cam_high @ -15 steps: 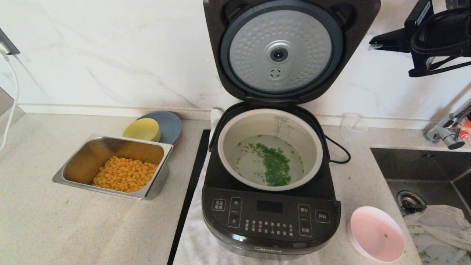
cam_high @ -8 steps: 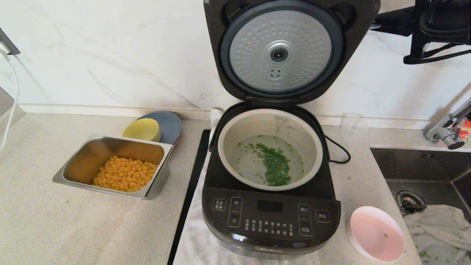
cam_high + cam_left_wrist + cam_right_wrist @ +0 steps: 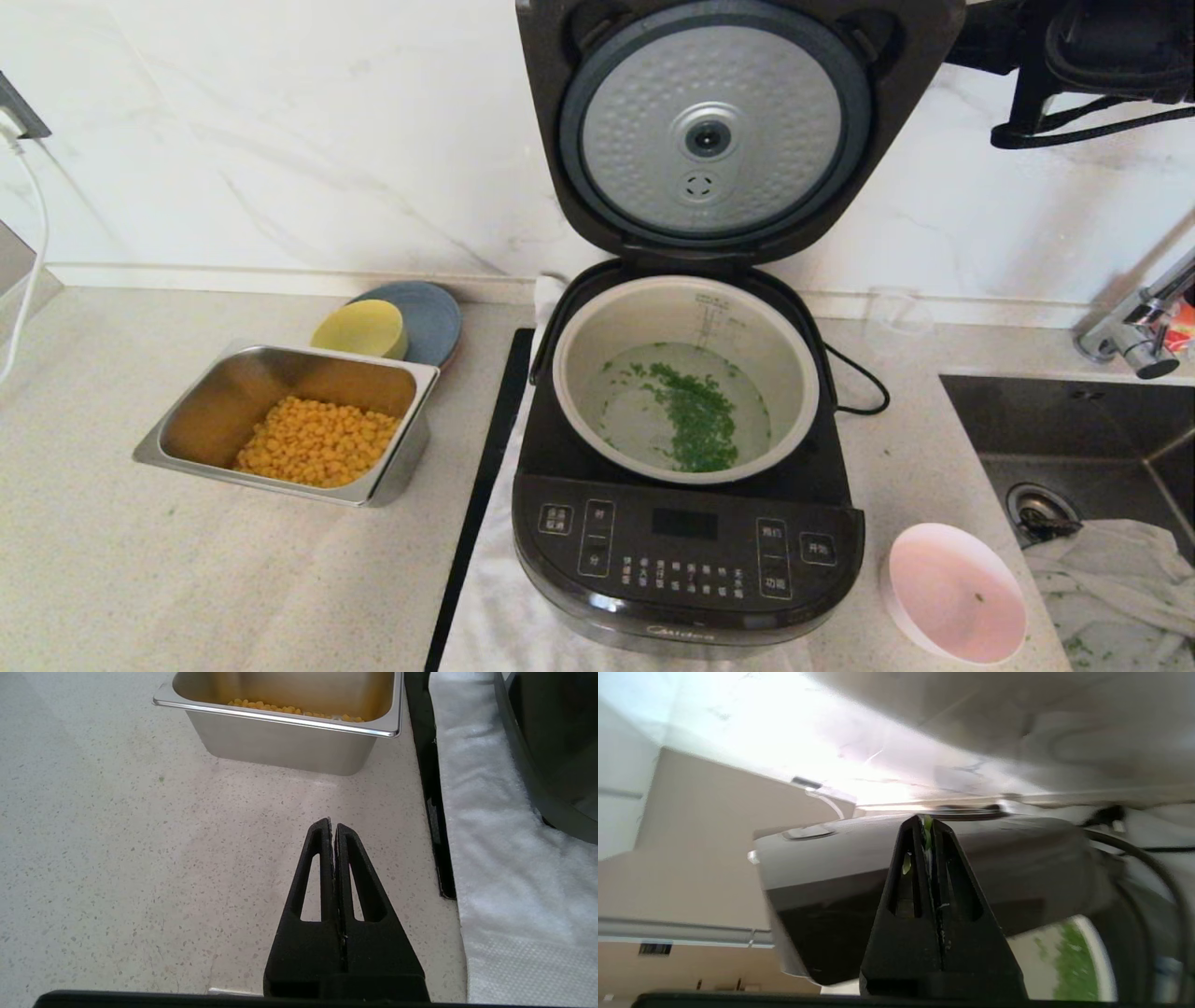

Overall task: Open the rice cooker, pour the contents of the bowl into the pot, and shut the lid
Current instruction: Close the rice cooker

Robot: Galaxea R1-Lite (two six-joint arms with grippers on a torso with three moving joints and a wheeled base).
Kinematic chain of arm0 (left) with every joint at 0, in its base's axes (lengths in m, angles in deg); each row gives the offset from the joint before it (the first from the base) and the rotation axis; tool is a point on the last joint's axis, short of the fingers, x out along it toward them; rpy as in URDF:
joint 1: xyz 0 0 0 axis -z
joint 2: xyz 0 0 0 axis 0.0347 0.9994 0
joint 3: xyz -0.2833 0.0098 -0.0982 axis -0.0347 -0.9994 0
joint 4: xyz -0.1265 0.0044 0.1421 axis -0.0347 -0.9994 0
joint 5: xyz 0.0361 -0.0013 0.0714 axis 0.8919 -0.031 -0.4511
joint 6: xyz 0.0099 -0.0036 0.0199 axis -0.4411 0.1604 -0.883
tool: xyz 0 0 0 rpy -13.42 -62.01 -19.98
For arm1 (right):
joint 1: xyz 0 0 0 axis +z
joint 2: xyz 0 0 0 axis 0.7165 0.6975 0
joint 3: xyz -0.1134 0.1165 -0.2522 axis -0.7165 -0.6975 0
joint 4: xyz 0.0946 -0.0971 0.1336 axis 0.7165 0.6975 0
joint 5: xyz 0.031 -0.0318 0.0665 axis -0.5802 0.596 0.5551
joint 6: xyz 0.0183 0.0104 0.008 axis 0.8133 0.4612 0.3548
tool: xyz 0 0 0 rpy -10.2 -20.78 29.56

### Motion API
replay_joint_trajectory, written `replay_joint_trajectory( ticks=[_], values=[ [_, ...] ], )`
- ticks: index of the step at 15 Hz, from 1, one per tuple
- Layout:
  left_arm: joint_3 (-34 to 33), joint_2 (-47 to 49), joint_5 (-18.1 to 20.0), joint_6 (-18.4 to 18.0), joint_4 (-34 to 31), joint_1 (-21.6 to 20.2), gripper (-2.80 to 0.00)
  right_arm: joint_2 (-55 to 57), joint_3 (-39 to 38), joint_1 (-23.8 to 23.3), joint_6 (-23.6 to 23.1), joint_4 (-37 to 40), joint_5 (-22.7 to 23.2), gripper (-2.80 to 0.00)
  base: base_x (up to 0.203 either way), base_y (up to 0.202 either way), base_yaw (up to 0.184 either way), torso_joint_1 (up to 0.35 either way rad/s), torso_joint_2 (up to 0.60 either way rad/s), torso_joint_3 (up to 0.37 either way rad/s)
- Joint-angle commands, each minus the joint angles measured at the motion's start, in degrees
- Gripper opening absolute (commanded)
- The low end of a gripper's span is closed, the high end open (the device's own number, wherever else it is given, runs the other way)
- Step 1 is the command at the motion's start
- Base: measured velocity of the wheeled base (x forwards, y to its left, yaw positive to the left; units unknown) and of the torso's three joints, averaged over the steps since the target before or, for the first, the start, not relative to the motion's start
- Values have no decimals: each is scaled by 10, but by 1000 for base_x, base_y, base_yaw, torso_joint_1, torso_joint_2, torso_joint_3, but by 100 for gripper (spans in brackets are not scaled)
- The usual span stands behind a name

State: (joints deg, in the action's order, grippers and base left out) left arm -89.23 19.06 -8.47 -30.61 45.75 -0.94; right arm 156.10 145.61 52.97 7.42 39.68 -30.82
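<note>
Rice cooker [image 3: 686,523] is sitting on counter [image 3: 140,560] w/ lid [image 3: 719,131] standing open, greens [image 3: 695,420] lying in pot [image 3: 597,345], pink bowl [image 3: 952,593] resting just right. Left claw [image 3: 332,826] is hovering above counter, pinched together. Right claw [image 3: 927,823] is hanging behind lid, fingers pressed together.

Head view down over rice cooker [image 3: 686,551], wrist views close, sharing it
</note>
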Motion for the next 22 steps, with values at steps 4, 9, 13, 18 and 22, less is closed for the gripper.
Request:
replay_joint_trajectory(
  ticks=[4,9,13,18,22],
  values=[
    [-4,0,0,0,0,0,-280,-3,-3,37,3,-2,3,-280,0,0,0,0,0,0],
    [-4,0,0,0,0,0,-280,-63,-104,69,3,-1,3,-280,0,0,0,0,0,0],
    [-4,0,0,0,0,0,-280,-119,-215,103,1,-3,3,-280,0,0,0,0,0,0],
    [-4,0,0,0,0,0,-280,-172,-371,120,-2,-8,2,-280,0,0,0,0,0,0],
    [-4,0,0,0,0,0,-280,-185,-496,122,0,-60,1,-280,0,0,0,0,0,0]
  ],
)
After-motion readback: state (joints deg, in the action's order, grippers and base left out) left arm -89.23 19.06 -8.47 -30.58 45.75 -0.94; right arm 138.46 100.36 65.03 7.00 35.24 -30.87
